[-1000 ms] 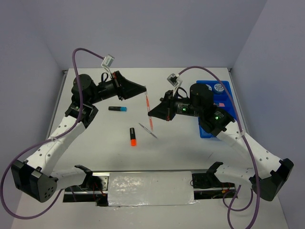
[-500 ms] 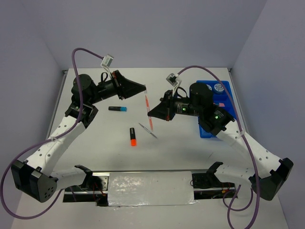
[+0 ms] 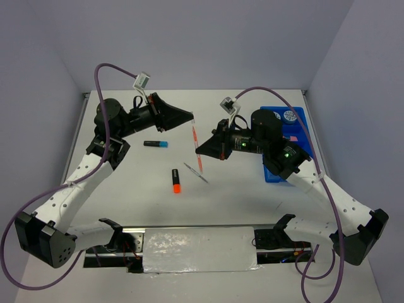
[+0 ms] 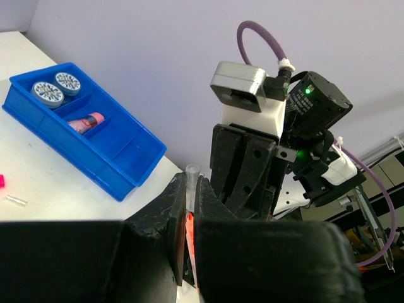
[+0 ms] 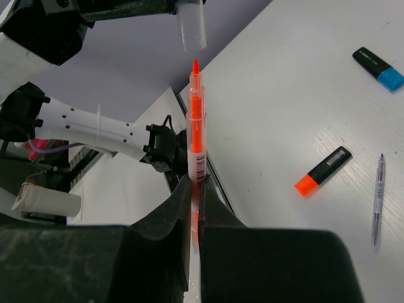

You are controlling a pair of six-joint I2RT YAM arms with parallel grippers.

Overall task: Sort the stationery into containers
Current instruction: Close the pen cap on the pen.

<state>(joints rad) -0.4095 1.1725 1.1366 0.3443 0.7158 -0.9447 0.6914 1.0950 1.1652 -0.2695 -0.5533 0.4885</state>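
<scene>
My right gripper is shut on a thin pink-orange pen and holds it above the table; in the right wrist view the pen stands up from the gripper, tip bare. My left gripper is shut on the pen's clear cap, a short gap above the tip. The cap also shows in the left wrist view, pinched in the left gripper. The blue tray lies at the right. It holds two patterned discs and a pink marker.
On the table lie a blue-ended black marker, an orange-ended black marker and a thin grey pen; they also show in the right wrist view: blue marker, orange marker, grey pen. Walls enclose the table.
</scene>
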